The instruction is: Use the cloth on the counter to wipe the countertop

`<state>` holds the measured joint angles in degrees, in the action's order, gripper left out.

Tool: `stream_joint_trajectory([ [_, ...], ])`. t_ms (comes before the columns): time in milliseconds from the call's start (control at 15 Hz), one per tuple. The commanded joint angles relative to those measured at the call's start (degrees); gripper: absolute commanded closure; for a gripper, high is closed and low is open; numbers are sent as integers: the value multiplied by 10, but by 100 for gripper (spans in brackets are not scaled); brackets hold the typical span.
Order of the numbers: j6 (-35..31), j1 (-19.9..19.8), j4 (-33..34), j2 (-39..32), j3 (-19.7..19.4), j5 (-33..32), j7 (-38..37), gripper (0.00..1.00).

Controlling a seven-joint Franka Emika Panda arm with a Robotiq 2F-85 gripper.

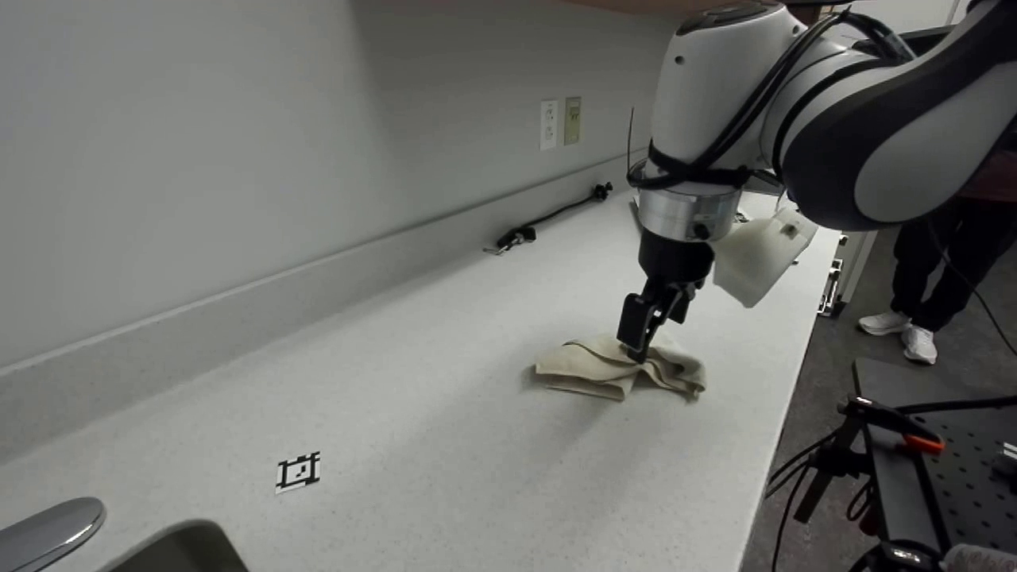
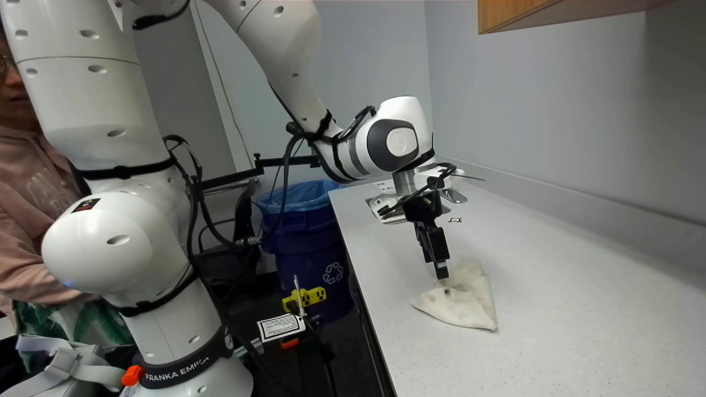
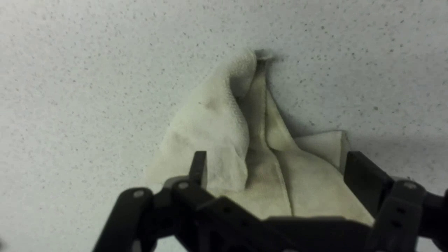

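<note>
Pointing down at the rumpled cream cloth (image 3: 217,133), our hand (image 3: 278,164) has its two fingers (image 3: 367,178) spread well apart, with some of the folded fabric showing between them in the wrist view. We cannot tell whether either fingertip touches it. The cloth lies on the pale, speckled bench (image 1: 445,445), its folds creased over one another. In an exterior view we see a square black-and-white marker (image 1: 298,473) on the bench, near the sink (image 1: 183,548) and well apart from the cloth; in an exterior view a blue bin (image 2: 303,253) stands beside the bench.
</note>
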<state>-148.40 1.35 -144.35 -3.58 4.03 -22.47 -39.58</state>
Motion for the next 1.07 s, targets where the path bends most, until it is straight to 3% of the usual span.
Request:
stream_joint_trajectory([
  [0,-13,11,12,-34,-24,-5,-49,0],
  [67,-1,14,2,-16,-23,2,-20,0],
  [533,-1,17,8,-28,-30,3,-34,0],
  [1000,-92,12,16,-53,-41,16,-10,0],
])
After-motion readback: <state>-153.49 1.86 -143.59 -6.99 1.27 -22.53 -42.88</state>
